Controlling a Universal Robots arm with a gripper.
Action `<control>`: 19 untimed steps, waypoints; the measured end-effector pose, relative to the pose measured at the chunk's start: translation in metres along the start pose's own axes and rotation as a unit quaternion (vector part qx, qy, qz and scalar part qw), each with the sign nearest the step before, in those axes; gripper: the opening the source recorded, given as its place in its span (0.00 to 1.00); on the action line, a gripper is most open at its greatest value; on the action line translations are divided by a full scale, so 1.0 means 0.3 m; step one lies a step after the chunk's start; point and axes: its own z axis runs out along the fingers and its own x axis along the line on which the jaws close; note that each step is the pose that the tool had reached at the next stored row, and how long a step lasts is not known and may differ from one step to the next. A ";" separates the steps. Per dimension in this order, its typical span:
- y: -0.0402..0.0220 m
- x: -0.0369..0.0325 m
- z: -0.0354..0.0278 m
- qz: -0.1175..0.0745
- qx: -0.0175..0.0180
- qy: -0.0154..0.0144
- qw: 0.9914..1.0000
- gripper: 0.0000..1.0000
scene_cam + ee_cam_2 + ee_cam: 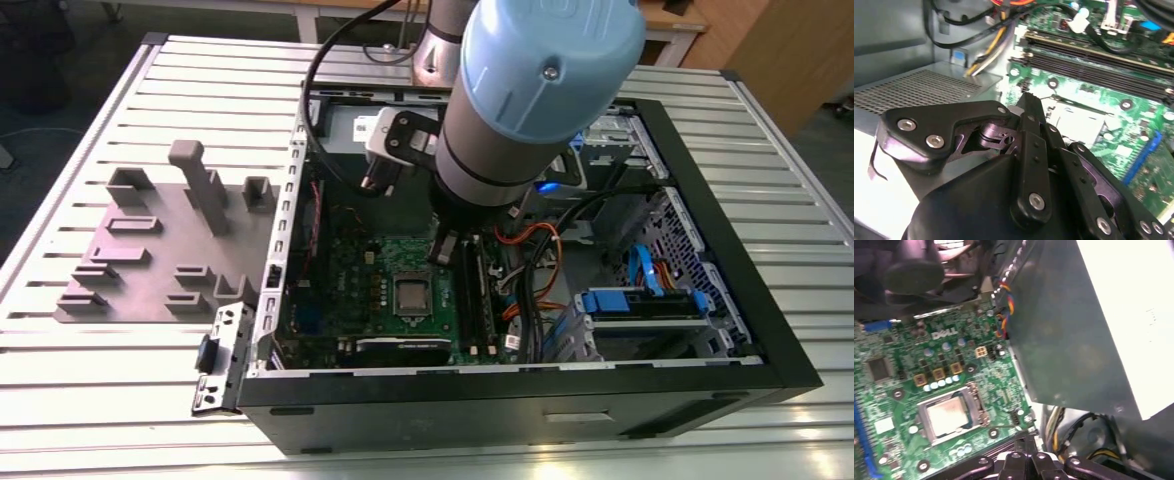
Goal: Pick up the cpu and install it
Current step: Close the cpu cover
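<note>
The cpu (411,295) is a small silvery square lying flat in the metal socket frame of the green board (360,262) inside the open computer case (534,400). In the first wrist view the cpu (946,414) shows with its pale top bare. In the second wrist view the cpu (1074,117) is partly hidden behind the black linkage. My gripper (447,248) hangs above the board, up and to the exterior view's right of the socket, apart from the cpu. Its black fingers meet at their tips in both wrist views (1026,440) (1029,99), shut with nothing between them.
A big grey power-supply box (1079,340) stands close beside the gripper. Long memory slots (1094,67) run past the socket. Cables (527,250) and blue drive bays (641,300) crowd the case's right side. A grey fixture plate (160,250) lies on the slatted table left of the case.
</note>
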 end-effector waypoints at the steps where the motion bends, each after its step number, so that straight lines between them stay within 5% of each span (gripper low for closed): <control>1: 0.001 -0.005 0.002 0.000 -0.001 -0.002 1.000 0.11; 6: 0.000 -0.021 0.010 0.000 -0.001 -0.003 1.000 0.11; 19: 0.001 -0.016 0.014 0.000 -0.002 -0.004 1.000 0.11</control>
